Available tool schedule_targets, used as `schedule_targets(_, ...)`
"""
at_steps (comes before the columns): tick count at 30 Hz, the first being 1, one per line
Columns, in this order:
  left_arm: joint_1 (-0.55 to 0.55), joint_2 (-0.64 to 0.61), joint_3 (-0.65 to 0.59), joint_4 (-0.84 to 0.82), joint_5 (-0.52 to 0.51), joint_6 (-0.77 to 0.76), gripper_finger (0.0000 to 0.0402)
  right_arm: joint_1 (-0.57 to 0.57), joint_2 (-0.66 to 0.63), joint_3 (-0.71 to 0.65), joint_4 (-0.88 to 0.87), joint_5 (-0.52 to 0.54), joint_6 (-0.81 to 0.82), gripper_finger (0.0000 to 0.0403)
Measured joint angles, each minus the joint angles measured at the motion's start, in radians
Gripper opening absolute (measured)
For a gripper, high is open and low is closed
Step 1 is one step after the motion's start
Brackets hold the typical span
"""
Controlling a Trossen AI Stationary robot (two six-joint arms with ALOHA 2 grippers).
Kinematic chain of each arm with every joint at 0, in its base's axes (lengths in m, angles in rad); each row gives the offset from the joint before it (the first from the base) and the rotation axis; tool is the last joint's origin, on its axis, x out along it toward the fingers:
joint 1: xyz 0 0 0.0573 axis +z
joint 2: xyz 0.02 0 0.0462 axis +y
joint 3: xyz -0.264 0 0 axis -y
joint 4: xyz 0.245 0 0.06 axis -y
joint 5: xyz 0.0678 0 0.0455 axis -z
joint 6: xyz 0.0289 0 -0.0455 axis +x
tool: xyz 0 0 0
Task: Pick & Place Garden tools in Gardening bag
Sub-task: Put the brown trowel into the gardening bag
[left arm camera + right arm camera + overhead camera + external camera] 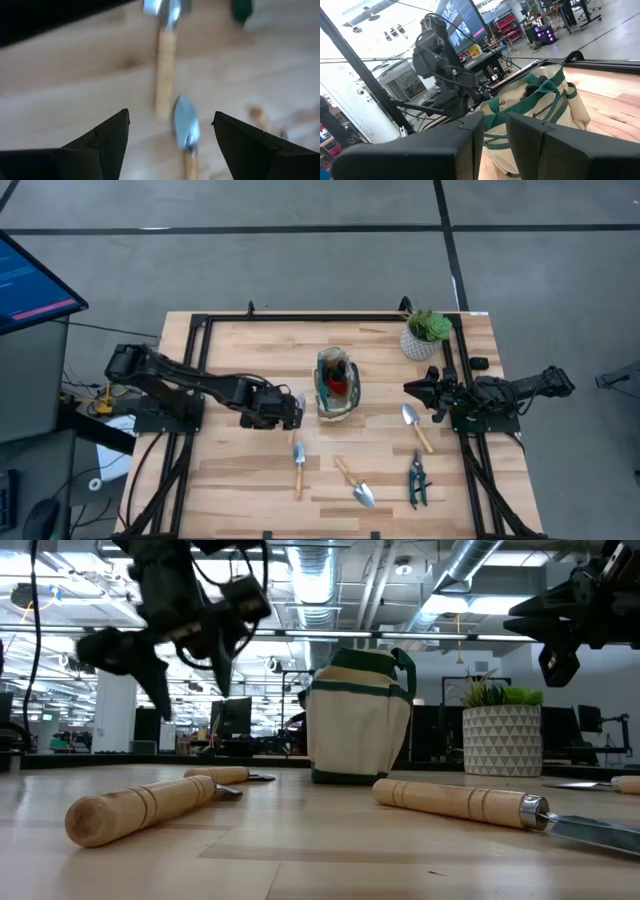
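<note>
Step in hand: since my left gripper (291, 412) hangs with its jaws spread wide above the table just left of the gardening bag (336, 385), I judge I am lining up a pick on one of the two tools under it.
Targets: a small tool (297, 412) lies right at the fingertips, and another trowel (299, 467) lies near it toward the front edge; the left wrist view shows both between the fingers (107, 137).
How I'd do it: centre the jaws across a wooden handle, not the blade, descend straight, and close only when both fingers flank it.
Bag: stands upright mid-table, mouth up, with a red-and-black item (338, 376) already inside.
Left to do: a trowel (415, 426) near the right arm, a trowel (355, 484) and the pruning shears (416, 478) by the front edge.
Right gripper (415, 389): waiting by the plant pot (419, 343), jaws nearly together and holding nothing.
Risk: the bag is light fabric; I could tip it on the drop.
</note>
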Motion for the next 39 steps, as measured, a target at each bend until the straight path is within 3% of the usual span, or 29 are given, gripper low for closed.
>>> schedule_targets(9, 0.044, 0.094, 0.001, 0.039, -0.024, 0.111, 0.0257, 0.0, 0.0, 0.0, 0.0, 0.0, 0.0, 0.0076)
schedule_targets(24, 0.037, 0.257, 0.069, 0.072, 0.026, 0.184, 0.0247, 0.0, 0.0, 0.0, 0.0, 0.0, 0.0, 0.0076)
schedule_targets(31, 0.021, 0.275, 0.069, 0.06, 0.024, 0.186, 0.0205, 0.0, 0.0, 0.0, 0.0, 0.0, 0.0, 0.0076)
schedule_targets(39, 0.018, 0.279, 0.07, 0.072, 0.005, 0.235, 0.0111, 0.0, 0.0, 0.0, 0.0, 0.0, -0.007, 0.0076)
